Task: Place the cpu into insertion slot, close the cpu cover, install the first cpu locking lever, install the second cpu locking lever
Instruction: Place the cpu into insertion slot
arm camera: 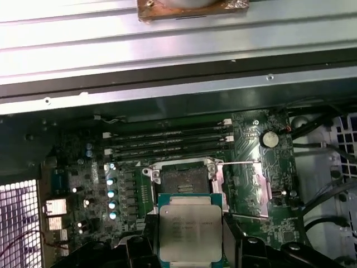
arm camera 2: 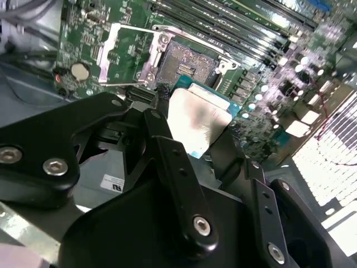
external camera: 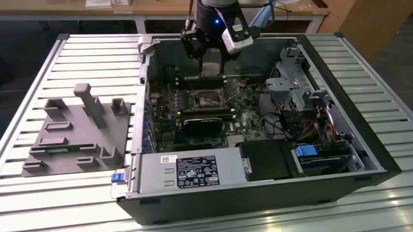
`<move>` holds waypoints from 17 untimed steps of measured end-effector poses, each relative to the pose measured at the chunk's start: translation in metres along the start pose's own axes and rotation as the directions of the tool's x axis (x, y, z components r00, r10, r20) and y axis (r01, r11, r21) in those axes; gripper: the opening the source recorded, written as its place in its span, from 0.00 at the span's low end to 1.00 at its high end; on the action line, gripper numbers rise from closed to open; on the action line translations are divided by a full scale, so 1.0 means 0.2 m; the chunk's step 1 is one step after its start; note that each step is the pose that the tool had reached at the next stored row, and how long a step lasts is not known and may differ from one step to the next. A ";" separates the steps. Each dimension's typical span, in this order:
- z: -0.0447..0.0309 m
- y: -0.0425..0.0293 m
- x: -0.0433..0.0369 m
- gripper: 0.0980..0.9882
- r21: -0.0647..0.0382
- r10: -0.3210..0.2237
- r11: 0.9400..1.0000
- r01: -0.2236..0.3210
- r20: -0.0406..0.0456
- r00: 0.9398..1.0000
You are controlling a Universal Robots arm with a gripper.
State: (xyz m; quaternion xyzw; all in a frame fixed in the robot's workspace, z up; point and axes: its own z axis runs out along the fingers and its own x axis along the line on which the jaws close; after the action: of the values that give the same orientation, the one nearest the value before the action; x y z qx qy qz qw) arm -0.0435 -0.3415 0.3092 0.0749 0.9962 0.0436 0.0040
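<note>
Your gripper [arm camera 2: 196, 127] hangs inside the open computer case [external camera: 379, 155], its black jaws pinching the cpu [arm camera: 191, 231] by two opposite edges. In both wrist views the chip's dull silver-grey top faces the camera. It is held in the air above the green motherboard [external camera: 248, 121], just beside the insertion slot [arm camera: 183, 180], and is not seated in it.

The slot's dark centre lies bare. The cpu cover [arm camera 2: 106, 54], a thin silver frame, is swung open to one side of it, with green board showing through its cut-out middle. A thin metal lever [arm camera: 240, 162] runs along one edge of the opened cover.

In the exterior view, the arm comes down over the far wall of the case, with the chip a pale patch under it above the slot's far side. The case lies on its side on a slatted metal worktop [external camera: 84, 53]. A grey power supply [external camera: 187, 171] sits at its near end. A grey moulded fixture [external camera: 77, 130] rests on the worktop to the exterior view's left, well apart from the jaws.
</note>
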 end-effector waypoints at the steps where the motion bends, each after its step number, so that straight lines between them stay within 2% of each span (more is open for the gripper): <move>1: 0.004 0.000 0.000 0.50 0.000 0.018 1.000 -0.018 0.002 1.000; 5: 0.018 -0.002 0.000 0.50 0.000 0.090 0.996 -0.090 0.008 0.996; 9: 0.033 -0.003 0.000 0.50 -0.001 0.162 0.987 -0.162 0.014 0.987; 13: 0.044 -0.004 0.000 0.50 -0.002 0.232 0.973 -0.232 0.020 0.972; 17: 0.051 -0.004 0.000 0.50 -0.004 0.303 0.953 -0.303 0.027 0.953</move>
State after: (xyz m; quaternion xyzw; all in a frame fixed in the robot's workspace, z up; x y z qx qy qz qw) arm -0.0435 -0.3415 0.2990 0.2272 0.9729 0.0424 0.0107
